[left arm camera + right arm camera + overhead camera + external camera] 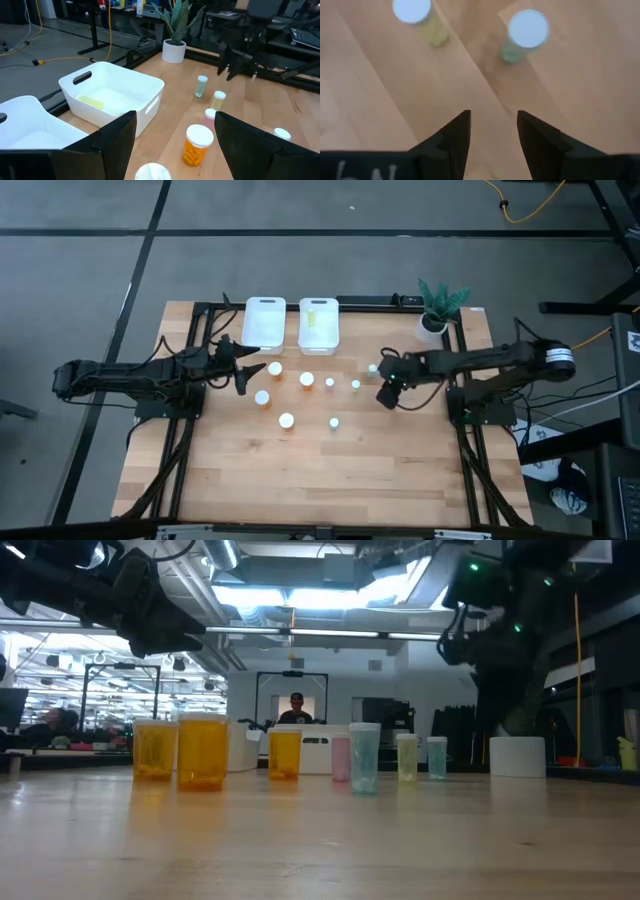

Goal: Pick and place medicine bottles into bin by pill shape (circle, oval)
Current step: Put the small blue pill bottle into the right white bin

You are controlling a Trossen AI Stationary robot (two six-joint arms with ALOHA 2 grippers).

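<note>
Eight small bottles [307,379] stand near the table's [400,480] middle, in front of two white bins [318,323] at its back edge. The left gripper [175,145] hovers wide open and empty over an orange bottle [195,145]; the right gripper [492,132], open and empty, sits beside two pale bottles [522,32]. Closing off-centre would likely topple neighbours. Pill shapes are unreadable.

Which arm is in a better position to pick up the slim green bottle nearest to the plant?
The right. Its pincer hangs open just beside the slim green bottle, which also shows ahead of its fingers in its wrist view. The left pincer, also open, is beside the orange bottles, across the table.
</note>
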